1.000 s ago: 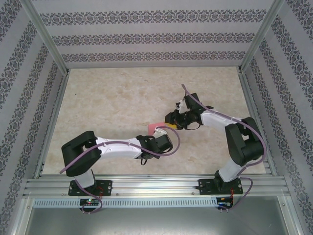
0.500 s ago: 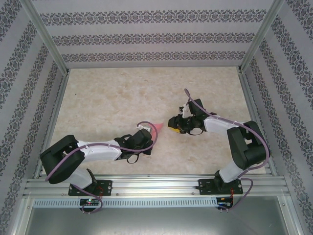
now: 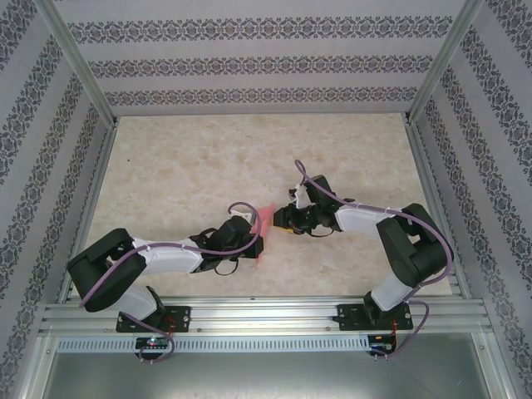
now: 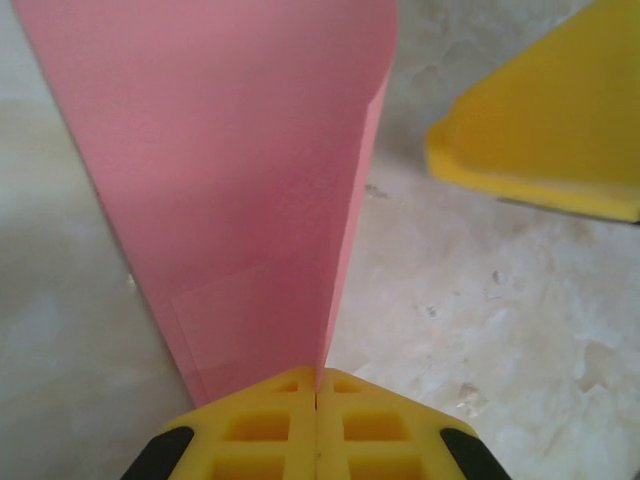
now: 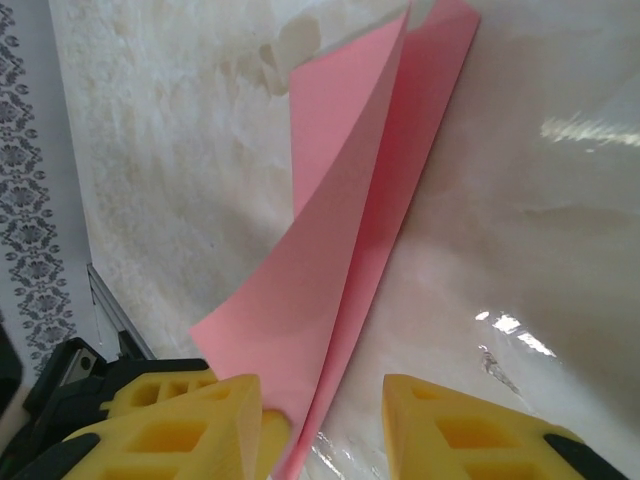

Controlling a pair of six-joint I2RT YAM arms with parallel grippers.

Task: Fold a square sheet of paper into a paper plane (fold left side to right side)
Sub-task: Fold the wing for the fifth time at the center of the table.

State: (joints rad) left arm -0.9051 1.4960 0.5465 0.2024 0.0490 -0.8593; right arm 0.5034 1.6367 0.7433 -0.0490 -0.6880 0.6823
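Left claw (image 4: pixel 317 400) is clamping shut on the near end of the pink paper (image 4: pixel 230 180), with its yellow pads (image 4: pixel 270 425) pressing together and the sheet caught in the seam between them. I am seeing the paper lifting off the table (image 3: pixel 183 174) between the two arms, doubled over along a crease, with its two layers gaping apart toward the far end. Right claw (image 5: pixel 325 400) is hanging just beside it, jaws apart and straddling the near corner of the paper (image 5: pixel 340 250). I cannot tell whether either pad is touching the sheet. I am judging the paper as very light, thin and limp. It is likely flopping wherever it is unsupported, creasing at any careless squeeze and sliding easily between smooth pads. I am thinking the best hold is close to the crease, where the doubled layers are stiffest. Both layers should go in together, flat between the pads, well away from the loose, spreading edges.
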